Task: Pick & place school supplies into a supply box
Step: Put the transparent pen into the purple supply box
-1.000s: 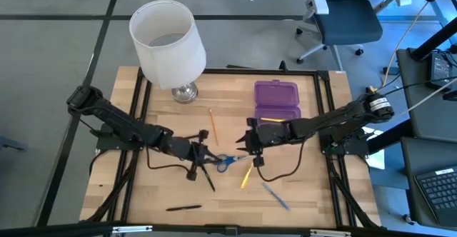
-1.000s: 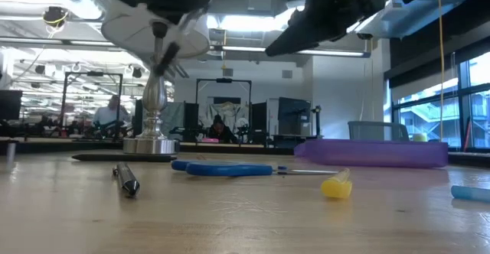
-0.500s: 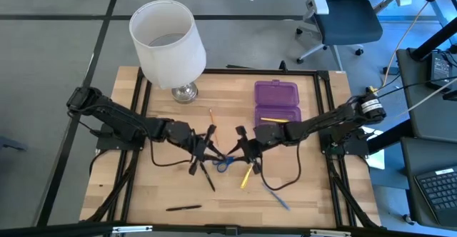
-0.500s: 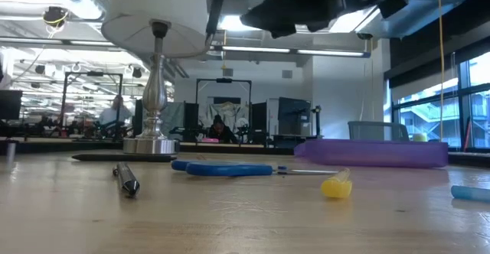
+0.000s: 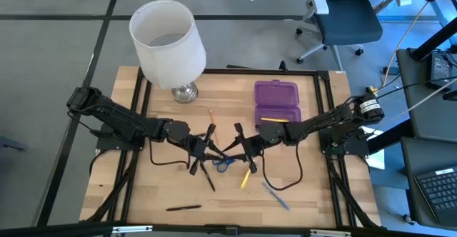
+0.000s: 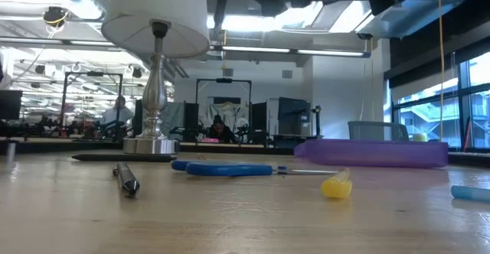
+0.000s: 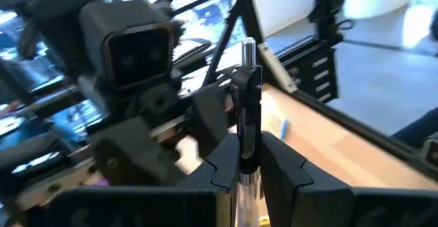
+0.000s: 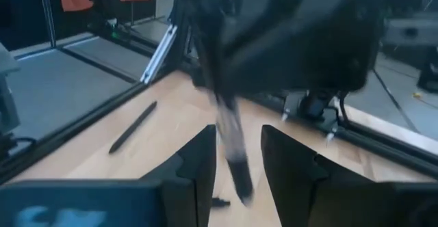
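Observation:
My left gripper is over the table's middle, shut on a thin black pen that also shows hanging in the low view. My right gripper faces it, open. Its fingers stand on either side of that pen, and I cannot tell whether they touch it. Below them on the table lie the blue-handled scissors, a yellow pencil, a second black pen and the blue pen. The purple supply box lies open, with a yellow pencil inside. My left gripper pinches the black pen's barrel between its two fingers, coming level from the table's left, with the fingers across the pen. The pen stands roughly upright and clear of the table, its silver end past the fingers.
A white lamp stands on its metal base at the far left. An orange pencil lies left of the box, and another black pen lies near the near edge. Black frame rails run along the table's sides.
My right gripper has moved toward the table's left, up to my left gripper, and its fingers now stand around the held pen. My left gripper has shifted slightly right and toward the far edge. The pen has come more upright.

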Motion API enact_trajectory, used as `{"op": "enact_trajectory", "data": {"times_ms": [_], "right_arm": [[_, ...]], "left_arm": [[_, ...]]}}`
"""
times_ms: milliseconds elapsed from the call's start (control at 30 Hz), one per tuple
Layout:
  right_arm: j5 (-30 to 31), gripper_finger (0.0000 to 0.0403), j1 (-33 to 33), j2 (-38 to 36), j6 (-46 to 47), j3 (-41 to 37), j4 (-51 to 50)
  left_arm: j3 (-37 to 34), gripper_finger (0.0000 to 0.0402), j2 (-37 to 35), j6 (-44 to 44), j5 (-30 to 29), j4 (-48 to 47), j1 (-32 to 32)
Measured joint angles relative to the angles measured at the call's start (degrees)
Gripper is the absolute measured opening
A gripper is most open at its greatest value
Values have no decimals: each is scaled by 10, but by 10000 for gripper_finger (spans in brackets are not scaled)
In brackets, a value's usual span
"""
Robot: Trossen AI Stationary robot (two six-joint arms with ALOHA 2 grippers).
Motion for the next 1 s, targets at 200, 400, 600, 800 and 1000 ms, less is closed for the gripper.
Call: {"op": "enact_trajectory", "data": {"times_ms": [200, 400, 600, 800, 1000], "right_arm": [[-3, 122, 0, 0, 0, 0, 16], [-4, 122, 0, 0, 0, 0, 17], [-4, 122, 0, 0, 0, 0, 14], [-3, 120, 0, 0, 0, 0, 10], [-3, 73, 0, 0, 0, 0, 3]], "left_arm": [[0, 34, 0, 18, -32, 23, 0], [0, 35, 0, 24, -32, 54, 0], [0, 35, 0, 33, -32, 58, 0], [0, 40, 0, 33, -33, 58, 0], [0, 44, 0, 34, -32, 58, 0]]}}
